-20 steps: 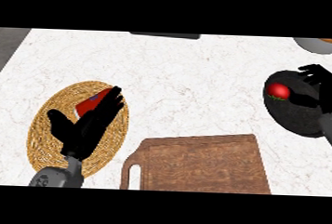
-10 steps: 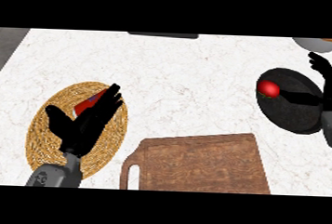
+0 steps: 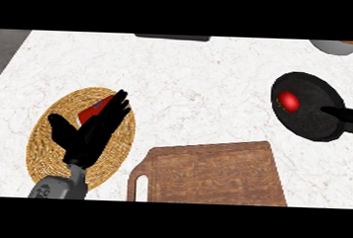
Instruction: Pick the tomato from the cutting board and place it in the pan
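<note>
One view, read near to far.
Step in hand: judged the closing step; the small red tomato [image 3: 288,100] lies in the round black pan [image 3: 307,106] and no hand is on it, so the placing appears done.
Next move: judged to call only for drawing the right arm clear of the pan without knocking it.
Cutting board: the brown wooden cutting board with a slotted handle [image 3: 210,173] sits nearest, at the lower middle, with nothing on it.
Left hand: the black left hand [image 3: 91,130] rests open above the round woven straw mat [image 3: 54,151], fingers straight and slightly spread, pointing up and to the right, thumb out to the left.
Red object: a flat red item [image 3: 94,111] lies on the mat, mostly hidden behind the fingers; its kind cannot be told.
Right hand: the black right hand [image 3: 348,115] shows only in part at the right edge, lying over the pan's right side; whether its fingers are apart or together cannot be told.
Counter: the white marbled counter [image 3: 195,82] carries everything.
</note>
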Controlling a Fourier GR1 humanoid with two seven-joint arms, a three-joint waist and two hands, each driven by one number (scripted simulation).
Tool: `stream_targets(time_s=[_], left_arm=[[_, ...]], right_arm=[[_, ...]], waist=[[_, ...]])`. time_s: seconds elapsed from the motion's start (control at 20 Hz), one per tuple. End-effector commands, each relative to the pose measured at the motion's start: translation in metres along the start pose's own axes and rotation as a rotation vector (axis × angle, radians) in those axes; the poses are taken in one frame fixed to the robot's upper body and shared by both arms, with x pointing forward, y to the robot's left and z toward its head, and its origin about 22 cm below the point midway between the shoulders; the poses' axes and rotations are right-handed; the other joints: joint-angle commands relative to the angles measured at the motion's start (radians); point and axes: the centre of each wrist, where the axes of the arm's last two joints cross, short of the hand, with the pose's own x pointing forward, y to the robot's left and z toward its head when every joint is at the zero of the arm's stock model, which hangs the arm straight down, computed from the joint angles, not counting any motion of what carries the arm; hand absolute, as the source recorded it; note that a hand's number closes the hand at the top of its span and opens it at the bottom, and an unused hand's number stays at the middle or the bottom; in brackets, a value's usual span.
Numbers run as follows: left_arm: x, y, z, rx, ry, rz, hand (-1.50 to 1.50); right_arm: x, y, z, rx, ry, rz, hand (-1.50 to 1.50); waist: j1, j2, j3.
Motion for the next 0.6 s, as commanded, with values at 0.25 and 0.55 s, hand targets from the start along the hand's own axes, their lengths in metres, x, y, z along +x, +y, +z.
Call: stream_targets(time_s=[0.25,0.55], left_arm=[[0.006,0.005,0.005,0.015,-0.005,0.003,0.00],[-0.001,-0.008,-0.003,0.014,-0.016,0.014,0.00]], right_arm=[[-0.020,-0.081,0.042,0.161,-0.019,-0.133,-1.50],[-0.016,-0.109,0.052,0.229,-0.044,-0.147,-1.50]], waist=[[-0.003,-0.004,0.001],[-0.015,-0.004,0.001]])
